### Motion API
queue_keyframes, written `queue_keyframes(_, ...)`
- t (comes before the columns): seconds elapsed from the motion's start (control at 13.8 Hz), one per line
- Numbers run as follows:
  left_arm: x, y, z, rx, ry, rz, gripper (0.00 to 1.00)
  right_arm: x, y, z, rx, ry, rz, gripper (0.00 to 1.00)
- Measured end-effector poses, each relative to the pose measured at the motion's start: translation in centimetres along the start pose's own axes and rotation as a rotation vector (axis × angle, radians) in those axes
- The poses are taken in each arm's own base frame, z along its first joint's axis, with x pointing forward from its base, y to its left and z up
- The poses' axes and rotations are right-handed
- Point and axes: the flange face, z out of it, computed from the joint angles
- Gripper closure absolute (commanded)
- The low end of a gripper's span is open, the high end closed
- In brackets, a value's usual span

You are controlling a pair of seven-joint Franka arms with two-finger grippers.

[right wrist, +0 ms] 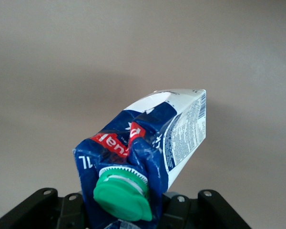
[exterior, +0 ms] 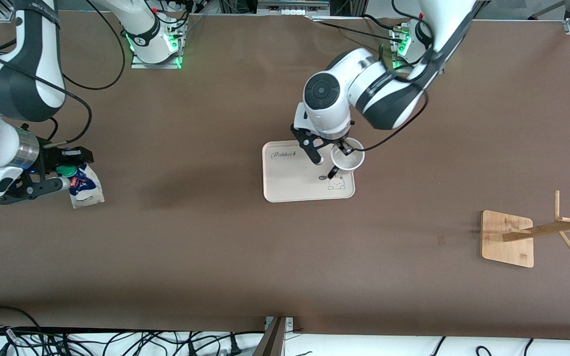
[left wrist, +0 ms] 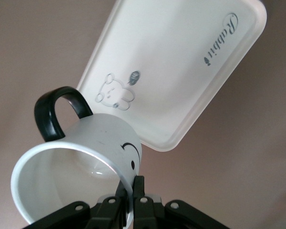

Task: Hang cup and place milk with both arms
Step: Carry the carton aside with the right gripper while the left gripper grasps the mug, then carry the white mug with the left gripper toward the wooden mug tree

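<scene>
My left gripper (exterior: pixel 345 148) is shut on the rim wall of the white cup (exterior: pixel 348 158), one finger inside and one outside. It holds the cup over the corner of the cream tray (exterior: pixel 290 185) toward the left arm's end. In the left wrist view the cup (left wrist: pixel 86 157) is tilted, its black handle (left wrist: pixel 57 114) and smiley face showing, with my left gripper (left wrist: pixel 131 202) pinching its wall. My right gripper (exterior: pixel 67 171) is shut on the milk (exterior: pixel 86 187) near its green cap, over the table at the right arm's end. The right wrist view shows the milk (right wrist: pixel 152 143) tilted in my right gripper (right wrist: pixel 128 212).
A wooden cup rack (exterior: pixel 507 240) with slanted pegs (exterior: pixel 569 244) stands toward the left arm's end, nearer the front camera than the tray. The tray (left wrist: pixel 181 71) bears a rabbit drawing and the word "Rabbit". Cables lie along the table's front edge.
</scene>
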Motion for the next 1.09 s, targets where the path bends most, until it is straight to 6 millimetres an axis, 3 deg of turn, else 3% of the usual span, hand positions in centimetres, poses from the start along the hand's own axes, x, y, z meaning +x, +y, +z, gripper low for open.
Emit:
queue_keyframes(0.22, -3.1, -3.8, -6.6, -0.001, -0.008, -0.153, 1.0, -0.2, 0.7, 0.0, 0.029, 0.006, -0.024, 1.0)
queue_keyframes(0.36, -5.3, -7.4, -9.0, -0.007, 0.009, -0.256, 1.0, -0.5, 1.5, 0.4, 0.055, 0.0, 0.015, 1.0)
queue_keyframes(0.44, -6.8, -10.3, -10.0, -0.014, 0.032, -0.315, 1.0, -0.5, 1.5, 1.0, 0.072, -0.011, 0.046, 1.0)
queue_keyframes(0.58, -11.0, -17.4, -11.0, -0.035, 0.067, -0.441, 1.0, -0.3, 0.6, 2.1, 0.098, -0.032, 0.104, 1.0)
queue_keyframes(0.8, -18.9, -27.6, -11.5, -0.066, 0.12, -0.631, 1.0, 0.0, -1.2, 3.3, 0.144, -0.05, 0.154, 1.0)
queue_keyframes(0.95, -23.1, -31.7, -11.7, -0.072, 0.156, -0.714, 1.0, 0.0, -1.3, 4.3, 0.153, -0.067, 0.16, 1.0)
queue_keyframes(1.09, -25.2, -34.2, -11.2, -0.076, 0.184, -0.734, 1.0, 0.1, -1.2, 6.0, 0.162, -0.072, 0.167, 1.0)
